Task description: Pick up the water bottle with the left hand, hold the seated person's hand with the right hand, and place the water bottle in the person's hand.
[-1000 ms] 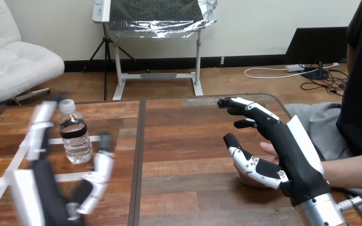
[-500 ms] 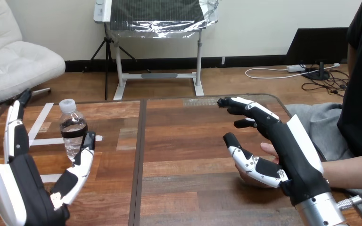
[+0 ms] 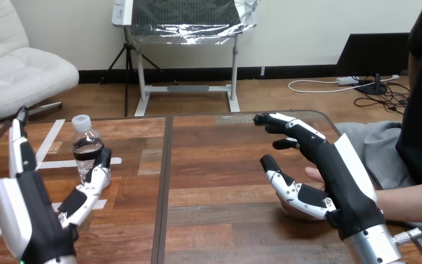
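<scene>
Clear plastic water bottle with a white cap (image 3: 88,154) stands upright on the brown wooden table (image 3: 220,165), left of centre. The robot's left hand (image 3: 30,212) is spread wide, fingers straight, thumb still well short of the bottle, with nothing in its grip. This looks like the reach-to-grasp step. The right hand (image 3: 332,170) lies open over the person's hand (image 3: 312,175) at the table's right edge, no clasp visible. Next move, I'd say: slide the left palm in and wrap the bottle's middle.

Water bottle (image 3: 87,152) stands on table (image 3: 220,165), left of person's hand (image 3: 311,174).
</scene>
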`<action>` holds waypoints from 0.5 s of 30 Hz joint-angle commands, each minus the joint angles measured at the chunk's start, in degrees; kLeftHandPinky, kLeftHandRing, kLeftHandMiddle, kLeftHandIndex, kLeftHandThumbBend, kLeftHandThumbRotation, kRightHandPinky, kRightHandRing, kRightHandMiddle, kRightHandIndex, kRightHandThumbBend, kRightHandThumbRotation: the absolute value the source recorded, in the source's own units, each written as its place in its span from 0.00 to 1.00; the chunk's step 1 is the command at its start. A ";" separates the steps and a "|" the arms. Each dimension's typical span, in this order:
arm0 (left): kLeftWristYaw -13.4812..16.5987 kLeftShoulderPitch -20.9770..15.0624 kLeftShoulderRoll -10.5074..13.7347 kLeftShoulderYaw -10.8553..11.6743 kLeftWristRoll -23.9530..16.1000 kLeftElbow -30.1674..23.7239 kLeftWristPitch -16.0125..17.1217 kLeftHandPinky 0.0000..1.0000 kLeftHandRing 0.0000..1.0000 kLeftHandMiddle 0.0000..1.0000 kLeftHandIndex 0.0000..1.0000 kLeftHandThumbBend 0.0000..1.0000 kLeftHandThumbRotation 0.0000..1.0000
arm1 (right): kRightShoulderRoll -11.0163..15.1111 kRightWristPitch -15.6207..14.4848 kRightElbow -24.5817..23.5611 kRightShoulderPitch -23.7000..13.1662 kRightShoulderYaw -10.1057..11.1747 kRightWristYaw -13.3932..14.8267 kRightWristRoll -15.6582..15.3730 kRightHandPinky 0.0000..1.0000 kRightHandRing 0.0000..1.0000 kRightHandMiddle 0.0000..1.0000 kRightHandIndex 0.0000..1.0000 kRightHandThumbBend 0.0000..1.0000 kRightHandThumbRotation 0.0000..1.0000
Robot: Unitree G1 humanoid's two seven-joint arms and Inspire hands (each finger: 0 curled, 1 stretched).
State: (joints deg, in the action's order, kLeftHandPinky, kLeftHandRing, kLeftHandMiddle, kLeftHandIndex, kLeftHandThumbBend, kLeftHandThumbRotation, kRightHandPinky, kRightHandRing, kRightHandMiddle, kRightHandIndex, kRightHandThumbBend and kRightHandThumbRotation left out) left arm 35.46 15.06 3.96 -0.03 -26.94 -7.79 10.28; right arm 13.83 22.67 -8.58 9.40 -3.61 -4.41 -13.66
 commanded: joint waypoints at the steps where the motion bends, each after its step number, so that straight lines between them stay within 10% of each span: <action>1: -2.29 -6.41 1.84 1.69 -1.18 1.72 -3.24 0.91 0.95 0.97 0.97 0.76 0.43 | -0.05 -0.07 -1.17 -4.53 0.89 0.57 -0.11 0.72 0.82 0.85 0.77 0.28 0.00; 15: -5.95 -14.06 6.74 3.02 -3.70 7.65 -7.70 0.84 0.92 0.95 0.95 0.81 0.50 | -0.09 0.58 -0.16 -5.26 0.95 0.74 -0.03 0.71 0.81 0.85 0.77 0.28 0.00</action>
State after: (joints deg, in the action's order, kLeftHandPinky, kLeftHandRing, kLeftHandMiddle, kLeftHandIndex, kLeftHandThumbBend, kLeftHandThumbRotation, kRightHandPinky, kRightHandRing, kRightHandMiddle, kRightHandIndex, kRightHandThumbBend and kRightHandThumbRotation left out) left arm 30.70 7.43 7.69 2.24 -29.23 -1.78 3.35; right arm 13.84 22.66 -8.57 8.43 -3.60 -4.40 -13.91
